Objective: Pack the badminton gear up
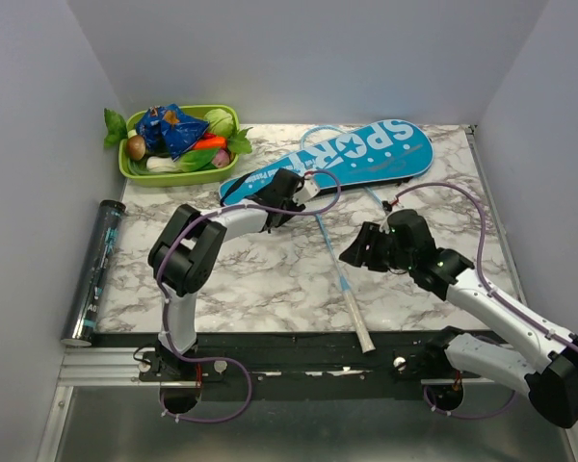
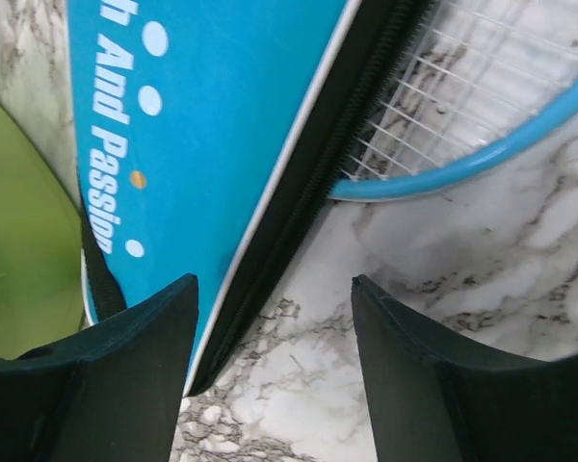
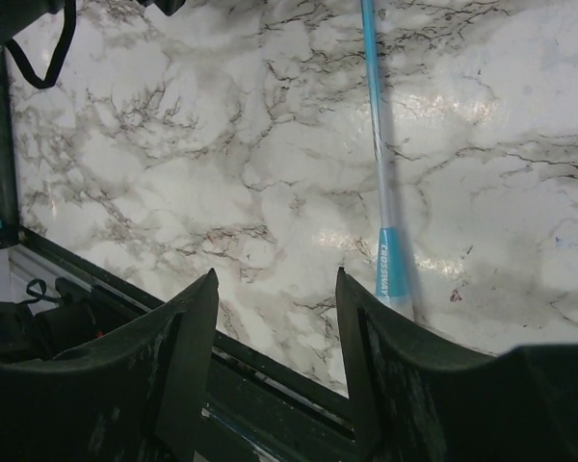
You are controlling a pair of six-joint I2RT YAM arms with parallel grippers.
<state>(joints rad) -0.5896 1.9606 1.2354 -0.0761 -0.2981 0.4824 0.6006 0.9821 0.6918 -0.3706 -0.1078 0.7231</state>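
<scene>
The blue racket cover [image 1: 352, 159] lettered "SPORT" lies at the back of the marble table. A light-blue racket [image 1: 339, 279] has its head partly under the cover; its shaft runs to a white butt [image 1: 360, 327] near the front edge. My left gripper [image 1: 287, 192] is open at the cover's near end; in its wrist view the fingers straddle the black zipper edge [image 2: 299, 202], with the racket head [image 2: 482, 144] beside it. My right gripper [image 1: 356, 252] is open and empty, just right of the racket shaft [image 3: 383, 183]. The dark clear tube [image 1: 94, 269] lies at the left edge. No shuttlecocks are visible.
A green tray [image 1: 178, 171] of toy vegetables stands at the back left, close to the cover's end; it also shows in the left wrist view [image 2: 19, 250]. White walls close in the left, back and right. A black rail [image 1: 289, 342] runs along the table's front edge.
</scene>
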